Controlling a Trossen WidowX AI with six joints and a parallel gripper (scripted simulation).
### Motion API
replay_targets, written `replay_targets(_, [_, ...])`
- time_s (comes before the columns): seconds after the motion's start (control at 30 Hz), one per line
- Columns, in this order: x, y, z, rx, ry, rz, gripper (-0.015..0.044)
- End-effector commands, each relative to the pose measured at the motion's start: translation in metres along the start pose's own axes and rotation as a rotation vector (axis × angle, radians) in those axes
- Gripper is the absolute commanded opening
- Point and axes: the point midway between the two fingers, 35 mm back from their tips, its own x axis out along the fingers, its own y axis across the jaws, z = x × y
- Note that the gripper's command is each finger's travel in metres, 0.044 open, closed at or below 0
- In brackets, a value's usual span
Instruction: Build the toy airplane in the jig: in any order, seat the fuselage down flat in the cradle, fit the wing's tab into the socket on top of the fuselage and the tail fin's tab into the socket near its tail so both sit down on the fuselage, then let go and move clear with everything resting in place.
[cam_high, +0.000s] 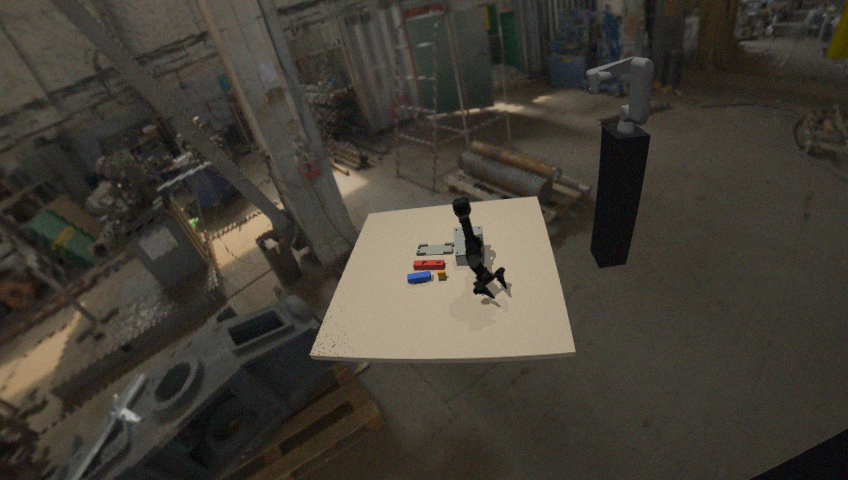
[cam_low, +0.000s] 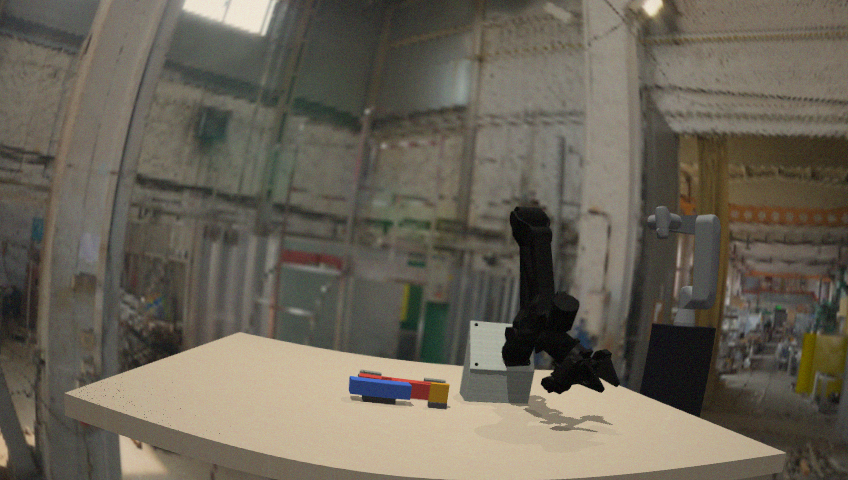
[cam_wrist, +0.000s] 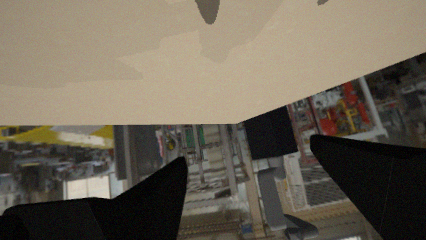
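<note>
Tool (cam_low: 580, 371) | fingers spread wide, holding nothing | arm (cam_low: 535, 285) bent, wrist angled down above table (cam_low: 238, 416)

Beyond my beige surface (cam_high: 416, 333) stands a black pedestal (cam_high: 618, 196) carrying a white arm (cam_high: 636, 83). A wooden pallet (cam_high: 309, 428) lies below.

Red fuselage (cam_high: 429, 264), seemingly blue wing (cam_high: 418, 277)
</note>
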Motion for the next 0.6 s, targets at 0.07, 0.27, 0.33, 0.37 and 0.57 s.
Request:
replay_targets(0.07, [0.011,0.004,0.001,0.002,-0.071,-0.002,0.044])
replay_targets(0.27, [0.041,0.006,0.005,-0.068,-0.382,-0.056,0.044])
replay_targets(0.33, [0.046,0.003,0.004,-0.119,-0.488,-0.09,0.044])
replay_targets(0.37, [0.046,0.002,0.003,-0.15,-0.541,-0.109,0.044])
replay_targets(0.57, [0.037,-0.004,-0.01,-0.41,-0.841,-0.257,0.044])
